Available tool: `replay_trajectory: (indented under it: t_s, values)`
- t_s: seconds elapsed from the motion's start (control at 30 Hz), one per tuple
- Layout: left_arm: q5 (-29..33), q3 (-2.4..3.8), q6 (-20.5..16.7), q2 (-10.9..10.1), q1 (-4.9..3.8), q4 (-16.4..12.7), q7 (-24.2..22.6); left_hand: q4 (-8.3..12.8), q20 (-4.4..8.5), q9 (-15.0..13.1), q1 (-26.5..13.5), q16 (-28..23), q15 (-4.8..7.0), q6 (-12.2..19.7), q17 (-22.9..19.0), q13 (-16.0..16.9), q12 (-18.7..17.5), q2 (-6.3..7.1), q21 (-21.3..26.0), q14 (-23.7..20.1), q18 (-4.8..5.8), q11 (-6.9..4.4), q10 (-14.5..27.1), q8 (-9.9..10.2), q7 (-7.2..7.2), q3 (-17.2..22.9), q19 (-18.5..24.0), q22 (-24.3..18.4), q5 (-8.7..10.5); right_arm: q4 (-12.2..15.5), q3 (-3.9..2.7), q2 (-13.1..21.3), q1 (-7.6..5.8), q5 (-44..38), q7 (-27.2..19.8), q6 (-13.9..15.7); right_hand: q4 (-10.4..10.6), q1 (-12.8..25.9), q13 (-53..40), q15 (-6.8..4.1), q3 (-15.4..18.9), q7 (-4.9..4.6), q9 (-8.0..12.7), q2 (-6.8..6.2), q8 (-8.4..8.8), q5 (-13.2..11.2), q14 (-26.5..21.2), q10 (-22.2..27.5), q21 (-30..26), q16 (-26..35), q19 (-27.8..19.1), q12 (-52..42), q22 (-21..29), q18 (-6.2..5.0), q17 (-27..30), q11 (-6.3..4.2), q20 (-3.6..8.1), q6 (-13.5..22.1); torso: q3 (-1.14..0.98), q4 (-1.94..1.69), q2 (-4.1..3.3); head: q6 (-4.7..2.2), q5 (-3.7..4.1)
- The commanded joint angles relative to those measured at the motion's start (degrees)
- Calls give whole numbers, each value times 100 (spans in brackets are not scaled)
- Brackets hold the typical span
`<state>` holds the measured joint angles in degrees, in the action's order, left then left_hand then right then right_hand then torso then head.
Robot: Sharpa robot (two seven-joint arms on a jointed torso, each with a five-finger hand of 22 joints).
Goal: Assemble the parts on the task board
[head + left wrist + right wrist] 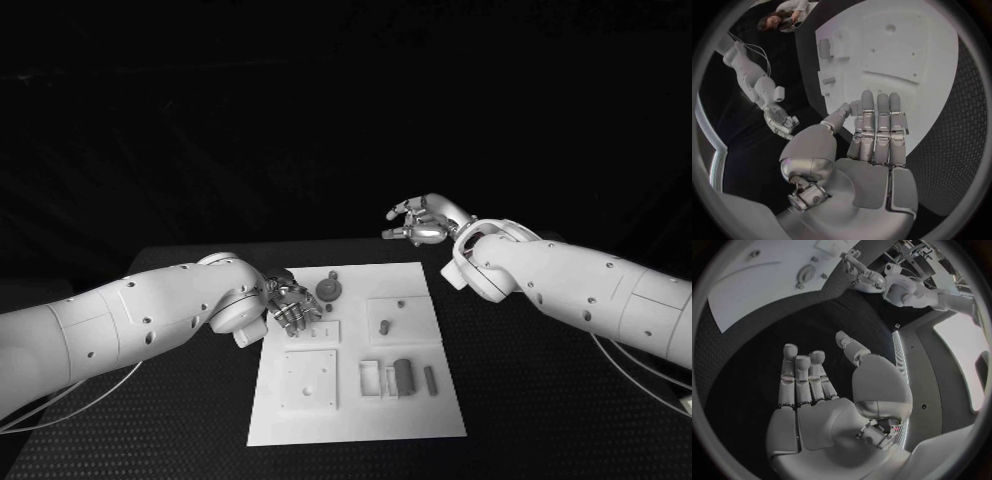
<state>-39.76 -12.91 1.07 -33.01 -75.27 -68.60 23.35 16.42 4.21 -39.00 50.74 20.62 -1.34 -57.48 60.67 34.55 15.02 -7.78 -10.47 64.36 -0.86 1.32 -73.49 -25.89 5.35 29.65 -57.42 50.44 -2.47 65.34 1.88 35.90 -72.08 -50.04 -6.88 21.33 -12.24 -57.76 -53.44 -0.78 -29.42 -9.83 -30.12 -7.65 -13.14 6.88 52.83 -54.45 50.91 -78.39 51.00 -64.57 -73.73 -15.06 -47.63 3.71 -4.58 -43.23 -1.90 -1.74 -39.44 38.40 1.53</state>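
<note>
Left hand (289,306) held over left edge of task board (433,400), fingers (877,125) straight, side by side, nothing gripped. Right hand (421,222) raised beyond board's far edge, fingers (801,377) extended, nothing held. Parts (408,377) seen on board, apart from both sets of fingers, on black worktop (548,410)

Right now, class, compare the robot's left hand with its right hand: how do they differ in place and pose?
The left hand hangs over the task board's left edge, near the parts; the right hand is raised beyond the board's far right corner, over black table. The left hand's fingers lie straight and close together, pointing at the board; the right hand's fingers are slightly fanned. Both hold nothing.
</note>
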Motion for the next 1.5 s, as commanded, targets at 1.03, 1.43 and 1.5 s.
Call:
replay_trajectory:
  t_s: [1.03, 1.43, 1.5]
  values:
    - [-925, -74, 392, 334, 125, 267, 562, -6, 22, -55, 77, 46, 21, -120, -37, 89, -82, -9, -89, -2, 86, -22, -27, 115, -74, 87, 48, 142, -49, -587, -51, -304, -174, 1243, -537, -332, -268, 20, 3972, 709, -94, -188, 284, 375, -400, 12, 72, 328, -2700, 5164, -1577, 3526, 1264, 155, 1323, 496, -854, -56, 0, 5, 0, 179, 21]
    - [-954, -76, 320, 425, 179, 383, 559, -15, 23, -68, 55, 53, 23, -143, -49, 109, -102, -1, -99, 3, 86, -24, -40, 148, -77, 95, 52, 179, -49, -577, -51, -330, -174, 1246, -526, -353, -263, 14, 4117, 731, -80, -192, 331, 388, -403, 12, 95, 272, -2867, 5348, -1651, 3680, 1329, 164, 1323, 513, -885, -35, -3, 4, -4, 204, 48]
    - [-958, -76, 336, 436, 189, 403, 559, -16, 24, -70, 53, 54, 23, -145, -50, 111, -105, -2, -100, 4, 86, -24, -41, 152, -77, 97, 53, 183, -49, -563, -51, -326, -174, 1246, -526, -352, -262, 14, 4123, 731, -79, -194, 333, 388, -404, 12, 100, 268, -2872, 5353, -1649, 3686, 1330, 163, 1322, 514, -886, -35, -4, 5, -3, 210, 49]
